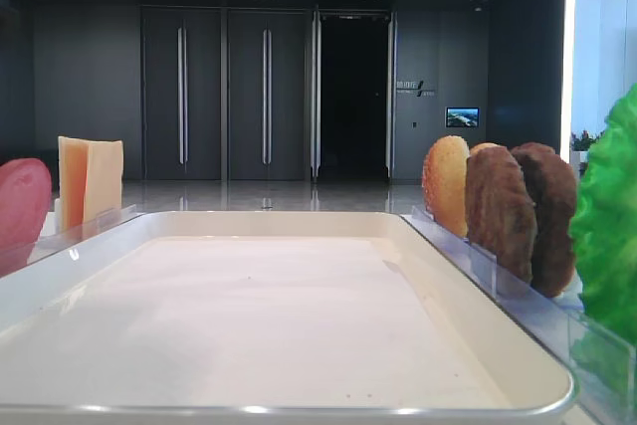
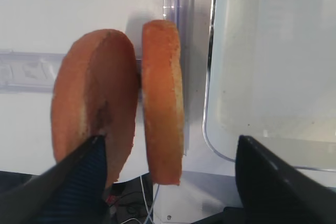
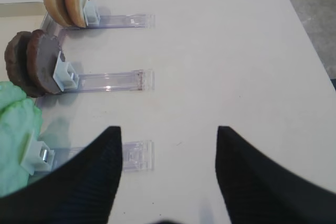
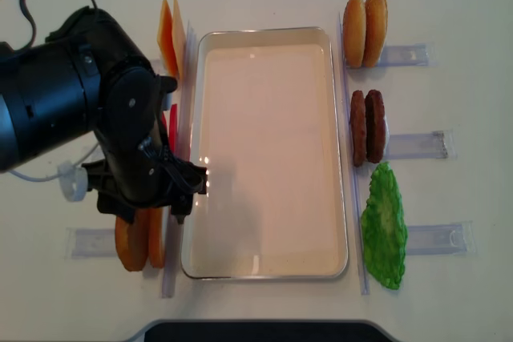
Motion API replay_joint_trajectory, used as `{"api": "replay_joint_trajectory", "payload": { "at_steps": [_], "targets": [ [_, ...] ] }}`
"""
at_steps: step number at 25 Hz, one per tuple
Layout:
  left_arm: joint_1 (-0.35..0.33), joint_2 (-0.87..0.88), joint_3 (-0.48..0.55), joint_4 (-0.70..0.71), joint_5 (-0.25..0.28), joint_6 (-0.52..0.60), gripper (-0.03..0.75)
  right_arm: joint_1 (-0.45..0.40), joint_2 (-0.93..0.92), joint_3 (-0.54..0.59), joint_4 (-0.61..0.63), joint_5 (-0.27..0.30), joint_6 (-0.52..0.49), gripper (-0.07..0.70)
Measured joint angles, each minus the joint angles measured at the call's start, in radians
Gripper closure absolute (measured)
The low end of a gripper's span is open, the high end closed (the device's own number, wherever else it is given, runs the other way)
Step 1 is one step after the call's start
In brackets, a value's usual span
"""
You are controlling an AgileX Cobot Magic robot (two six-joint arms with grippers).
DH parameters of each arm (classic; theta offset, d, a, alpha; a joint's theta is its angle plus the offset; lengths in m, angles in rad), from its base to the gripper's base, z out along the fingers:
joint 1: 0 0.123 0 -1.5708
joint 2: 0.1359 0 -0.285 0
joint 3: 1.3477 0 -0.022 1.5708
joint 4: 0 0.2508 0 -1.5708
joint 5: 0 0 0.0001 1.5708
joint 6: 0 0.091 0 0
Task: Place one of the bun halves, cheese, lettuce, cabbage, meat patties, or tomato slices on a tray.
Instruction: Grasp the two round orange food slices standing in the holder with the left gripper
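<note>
The cream tray [image 4: 264,266] lies mid-table. Two orange bun halves [image 2: 163,103] stand on edge in a clear holder left of it. My left gripper [image 2: 170,140] hangs open over them, with the half nearer the tray between its fingers and untouched. The left arm [image 4: 88,118] hides most of the tomato slices [image 4: 171,130]. Cheese [image 4: 168,38] stands at the back left. On the right are more bun halves [image 4: 365,30], the meat patties [image 4: 367,126] and lettuce [image 4: 383,226]. My right gripper [image 3: 168,129] is open and empty over bare table. Cabbage is out of view.
Clear plastic holders [image 3: 110,81] stick out from the tray's right side towards the table edge. A cable [image 4: 48,170] trails by the left arm. The table's near edge [image 2: 173,177] lies just below the left bun halves.
</note>
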Motion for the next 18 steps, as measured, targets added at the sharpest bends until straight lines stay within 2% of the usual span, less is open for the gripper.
{"api": "replay_joint_trajectory", "payload": {
  "at_steps": [7, 18],
  "targets": [
    [0.000, 0.000, 0.000, 0.002, -0.044, 0.000, 0.136, 0.000, 0.000, 0.000, 0.000, 0.000, 0.000, 0.223],
    [0.000, 0.013, 0.000, 0.002, -0.033, 0.015, 0.136, 0.000, 0.000, 0.000, 0.000, 0.000, 0.000, 0.223]
  ]
}}
